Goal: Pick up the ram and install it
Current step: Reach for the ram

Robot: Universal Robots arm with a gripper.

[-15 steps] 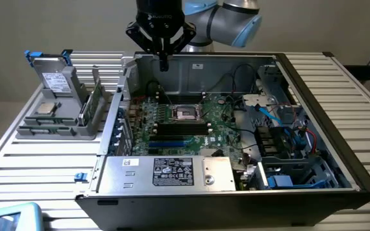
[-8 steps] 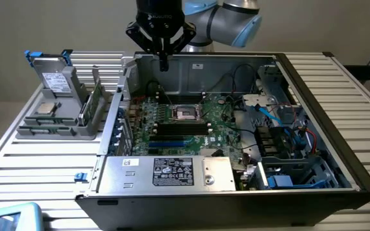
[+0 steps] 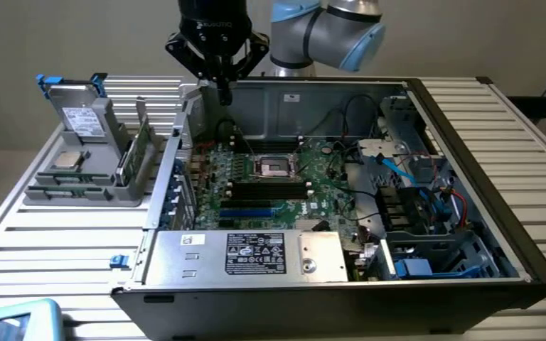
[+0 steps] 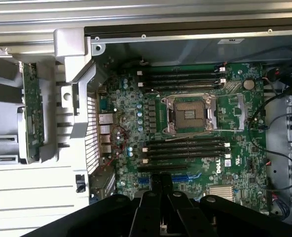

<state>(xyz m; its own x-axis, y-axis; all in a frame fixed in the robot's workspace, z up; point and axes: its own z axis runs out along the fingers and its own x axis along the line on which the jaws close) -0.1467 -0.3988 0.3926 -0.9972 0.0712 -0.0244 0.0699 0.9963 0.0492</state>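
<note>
The ram is a thin green board standing on edge in a grey holder to the exterior view's left of the open computer case; from the wrist it appears edge-on as the ram. My gripper hangs above the motherboard, shut with nothing between its fingers, well above and to the right of the ram. In the wrist view the gripper points down with its fingers pressed together over the motherboard. Black memory slots lie beside the processor socket.
The holder also carries a grey drive with blue tabs and a small silver processor chip. Inside the case are a power supply, cables and drive bays at the exterior view's right. The case sits on a slatted table.
</note>
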